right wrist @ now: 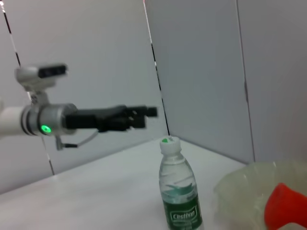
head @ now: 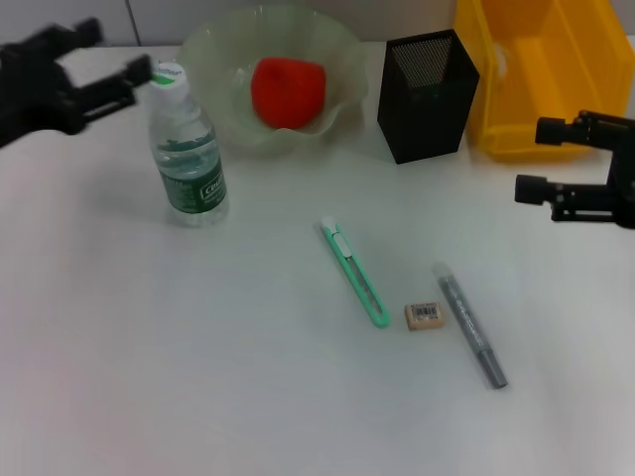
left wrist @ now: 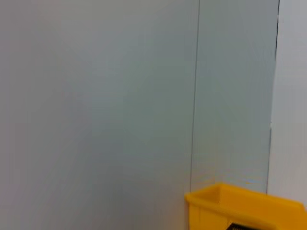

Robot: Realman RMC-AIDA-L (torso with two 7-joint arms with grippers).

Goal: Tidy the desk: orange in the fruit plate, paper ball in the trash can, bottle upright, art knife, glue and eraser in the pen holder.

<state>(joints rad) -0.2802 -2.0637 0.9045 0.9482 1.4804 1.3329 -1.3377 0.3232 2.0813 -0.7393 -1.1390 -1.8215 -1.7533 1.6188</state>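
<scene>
The bottle (head: 189, 149) (right wrist: 180, 194) stands upright on the desk (head: 198, 377) at the back left. The orange (head: 288, 91) (right wrist: 288, 208) lies in the fruit plate (head: 213, 50) (right wrist: 235, 189). The art knife (head: 353, 274), eraser (head: 425, 315) and glue (head: 471, 325) lie side by side mid-desk. The pen holder (head: 427, 94) stands beside the trash can (head: 541, 119) (left wrist: 230, 203). A pale wad (head: 500, 61) inside the can may be the paper ball. My left gripper (head: 124, 48) (right wrist: 149, 113) hovers open just left of the bottle's cap. My right gripper (head: 529, 159) hangs open at the right edge, in front of the can.
Grey wall panels (left wrist: 120, 96) stand behind the desk. The pen holder's opening is dark and I cannot see what is inside it. Bare white tabletop runs along the front and the left side.
</scene>
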